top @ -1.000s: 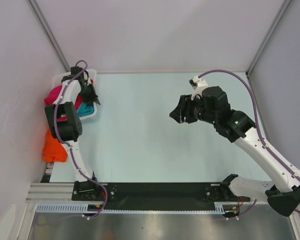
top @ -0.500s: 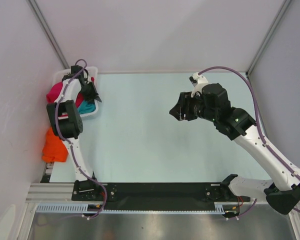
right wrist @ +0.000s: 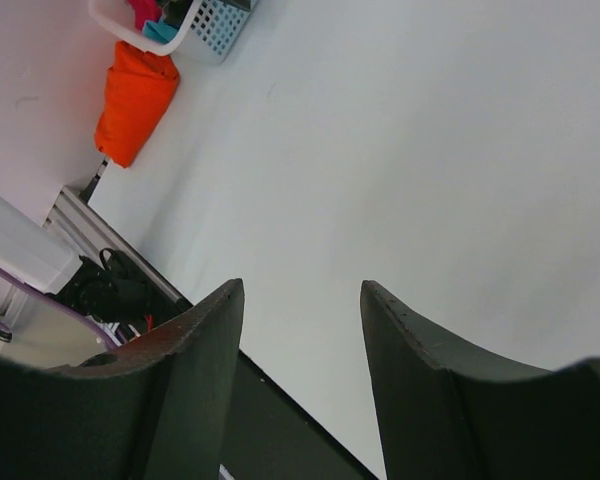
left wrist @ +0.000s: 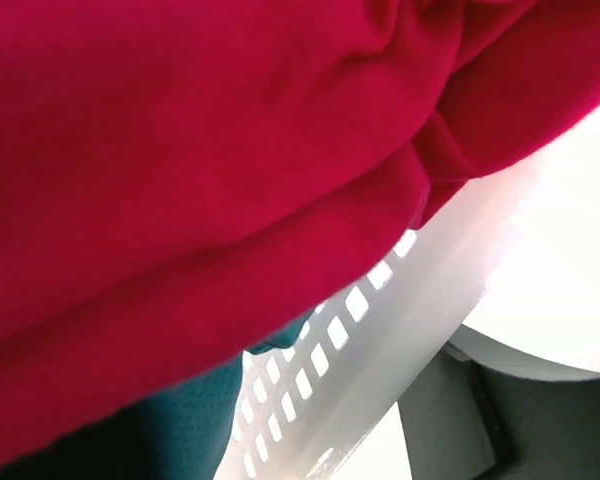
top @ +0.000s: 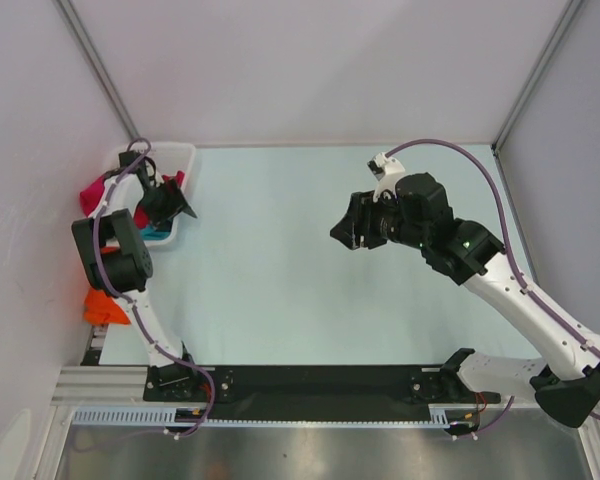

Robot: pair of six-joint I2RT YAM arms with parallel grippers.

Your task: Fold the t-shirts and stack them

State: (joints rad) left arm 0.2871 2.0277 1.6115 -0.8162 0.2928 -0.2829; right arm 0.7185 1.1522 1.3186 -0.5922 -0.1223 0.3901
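The t-shirts lie bunched at the table's far left, in and beside a white lattice basket [top: 170, 148]. A crimson t-shirt [top: 95, 190] spills over its left rim and a teal t-shirt [top: 158, 234] shows at its near end. An orange t-shirt [top: 105, 308] lies on the table in front of it, partly under the left arm. My left gripper [top: 168, 203] straddles the basket's right rim. In the left wrist view, crimson cloth [left wrist: 210, 150] fills the frame above teal cloth [left wrist: 180, 420] and the basket wall [left wrist: 360, 330], and one finger shows at the lower right. My right gripper [right wrist: 300, 285] hangs open over bare table.
Side walls stand close to the basket on the left and along the table's right edge. The black base rail [top: 320, 380] runs along the near edge. The right arm [top: 480, 260] stretches over the right half of the pale table [top: 280, 280].
The left arm has swung left and its gripper has moved sideways at the basket, which now sits slightly further left. The right gripper has drifted a little left, still open.
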